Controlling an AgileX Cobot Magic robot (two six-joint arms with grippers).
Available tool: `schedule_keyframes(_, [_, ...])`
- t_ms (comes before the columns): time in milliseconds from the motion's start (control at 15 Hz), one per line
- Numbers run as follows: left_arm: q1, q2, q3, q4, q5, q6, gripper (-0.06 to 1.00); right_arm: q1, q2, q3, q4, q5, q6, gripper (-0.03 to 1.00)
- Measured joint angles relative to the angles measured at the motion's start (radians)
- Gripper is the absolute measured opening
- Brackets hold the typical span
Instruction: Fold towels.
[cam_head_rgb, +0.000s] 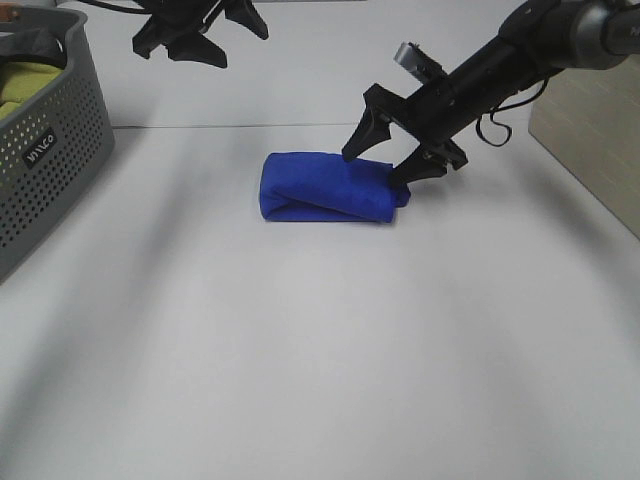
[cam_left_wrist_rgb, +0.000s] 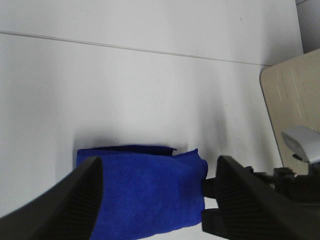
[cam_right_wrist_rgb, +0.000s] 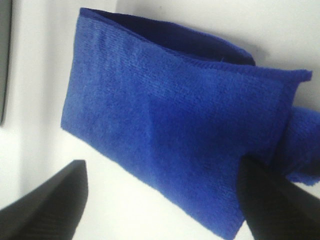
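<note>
A blue towel (cam_head_rgb: 328, 187) lies folded into a thick oblong on the white table (cam_head_rgb: 320, 350), a little behind centre. My right gripper (cam_head_rgb: 373, 168) is open and low over the towel's right end, one finger on the far side and one at the near right corner. In the right wrist view the towel (cam_right_wrist_rgb: 170, 120) fills the space between the two spread fingers (cam_right_wrist_rgb: 45, 210), with a loose roll of cloth at one end. My left gripper (cam_head_rgb: 180, 45) is open, empty and raised high at the back left. Its view looks down on the towel (cam_left_wrist_rgb: 145, 185).
A grey perforated basket (cam_head_rgb: 50, 150) stands at the left edge with a yellow-green cloth (cam_head_rgb: 25, 80) inside. A beige panel (cam_head_rgb: 590, 150) stands at the right edge of the table. A seam line (cam_head_rgb: 250, 125) runs across the back.
</note>
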Motion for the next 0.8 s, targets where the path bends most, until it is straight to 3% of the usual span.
schedule_keyframes(133, [0.000, -0.035, -0.002, 0.024, 0.056, 0.065, 0.62, 0.000, -0.073, 0.000, -0.075, 0.029, 0.036, 0.77])
schedule_keyframes(400, [0.000, -0.107, -0.002, 0.106, 0.242, 0.093, 0.62, 0.000, -0.196, 0.000, -0.208, 0.125, 0.131, 0.77])
schedule_keyframes(533, [0.000, -0.149, -0.002, 0.178, 0.263, 0.094, 0.62, 0.000, -0.249, 0.000, -0.240, 0.177, 0.161, 0.77])
schedule_keyframes(800, [0.001, -0.340, 0.082, 0.280, 0.266, 0.096, 0.62, 0.000, -0.378, 0.016, -0.297, 0.182, 0.220, 0.77])
